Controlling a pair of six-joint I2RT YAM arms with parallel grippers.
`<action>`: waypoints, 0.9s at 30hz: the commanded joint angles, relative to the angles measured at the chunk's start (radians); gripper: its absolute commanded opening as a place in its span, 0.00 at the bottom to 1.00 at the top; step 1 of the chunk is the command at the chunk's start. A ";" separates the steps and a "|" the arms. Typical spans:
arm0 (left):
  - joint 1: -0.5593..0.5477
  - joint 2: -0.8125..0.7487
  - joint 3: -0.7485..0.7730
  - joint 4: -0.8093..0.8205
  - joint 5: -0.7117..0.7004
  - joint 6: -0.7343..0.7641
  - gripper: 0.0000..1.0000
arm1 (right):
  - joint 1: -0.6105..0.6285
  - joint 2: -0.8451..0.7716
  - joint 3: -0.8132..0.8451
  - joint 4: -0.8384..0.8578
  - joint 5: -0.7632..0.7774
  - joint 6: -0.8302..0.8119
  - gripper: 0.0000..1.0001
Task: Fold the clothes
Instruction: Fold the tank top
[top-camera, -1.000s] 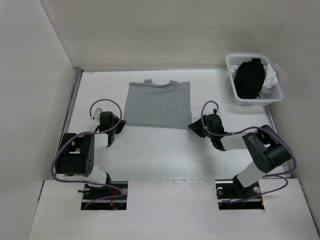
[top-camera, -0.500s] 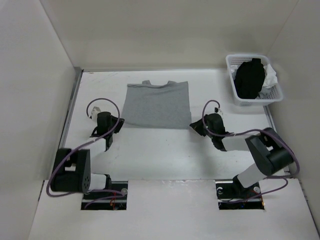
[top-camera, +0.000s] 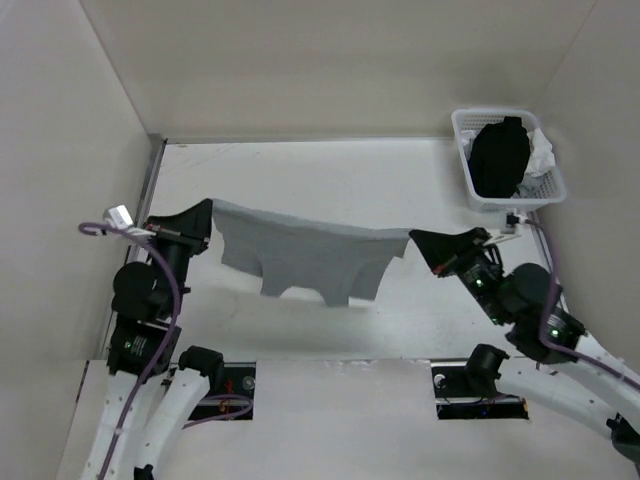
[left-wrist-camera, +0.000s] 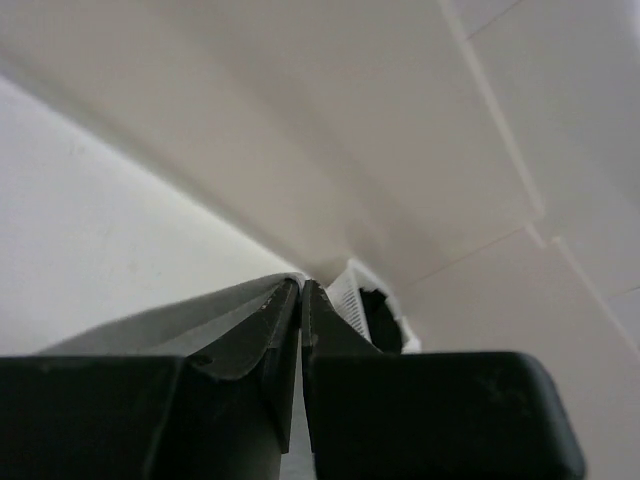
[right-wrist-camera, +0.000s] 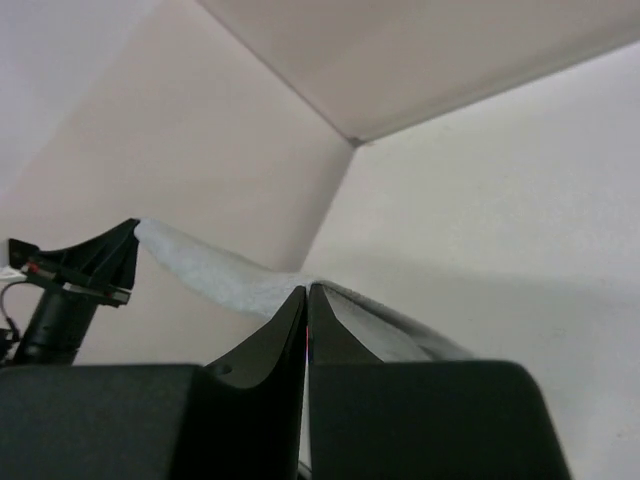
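Grippers both clamped: left gripper (top-camera: 207, 212) on one edge of grey T-shirt (top-camera: 305, 258), lifted off table (top-camera: 330, 172) and stretched across to right gripper (top-camera: 414, 238) on opposite edge. Probably early-to-mid task: shirt already doubled over once, laying down and further folding left. No readable brands or writing.

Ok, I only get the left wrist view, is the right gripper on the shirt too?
Observer: Yes, the right gripper is shut on the shirt's opposite corner.
Operator: Is it lifted?
Observer: Its held edge is raised and stretched between the right and the left gripper; the rest hangs below it.
Operator: What's in the white thing ahead?
Observer: That basket holds a black garment and a white cloth.
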 joint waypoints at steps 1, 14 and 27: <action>-0.035 -0.017 0.074 -0.137 -0.062 0.050 0.03 | 0.118 -0.026 0.130 -0.207 0.192 -0.096 0.04; 0.028 0.422 -0.125 0.143 -0.014 0.012 0.03 | -0.396 0.461 -0.011 0.192 -0.354 -0.046 0.05; 0.126 1.026 0.168 0.410 0.107 -0.038 0.04 | -0.630 1.039 0.306 0.326 -0.557 0.005 0.03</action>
